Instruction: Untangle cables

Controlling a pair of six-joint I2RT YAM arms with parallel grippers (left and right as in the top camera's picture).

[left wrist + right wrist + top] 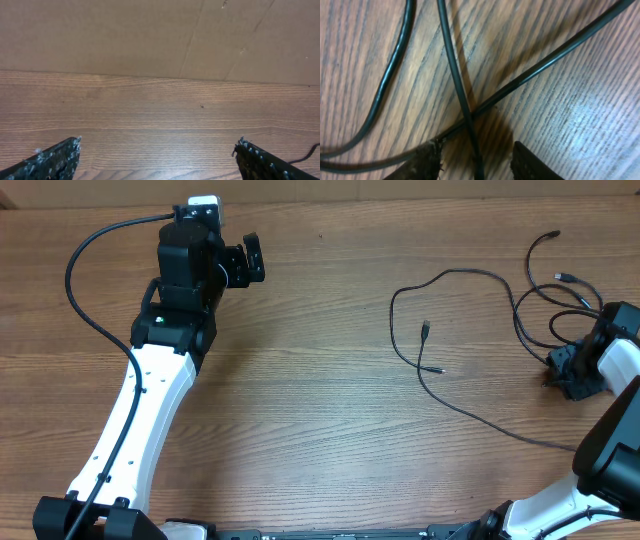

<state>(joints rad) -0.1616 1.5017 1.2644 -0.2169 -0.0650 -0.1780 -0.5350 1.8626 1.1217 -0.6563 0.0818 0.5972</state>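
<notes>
1. Cables [470, 273], thin and black, lie on the right part of the wooden table [320, 410], spread in loose loops that cross one another.
2. One long loop opens toward the table's middle. Two small plug ends [427, 328] lie inside it, one just nearer than the other.
3. Farther right, more strands curl toward the far edge. One ends in a plug close to that edge, and another has a silvery tip just nearer.
4. A single strand trails off toward the near right and runs in under the right arm.
5. The right gripper [572, 372] is down at table level at the right end of the tangle. In its wrist view, two strands cross in an X just ahead of the fingers [422, 162], and one of them runs on between the tips. The jaws stand apart around that strand, with wood showing on either side, so they are not clamped on it.
6. The left gripper [248, 260] sits at the far left, well apart from the cords. Its jaws are spread wide over bare wood with nothing between them.
</notes>
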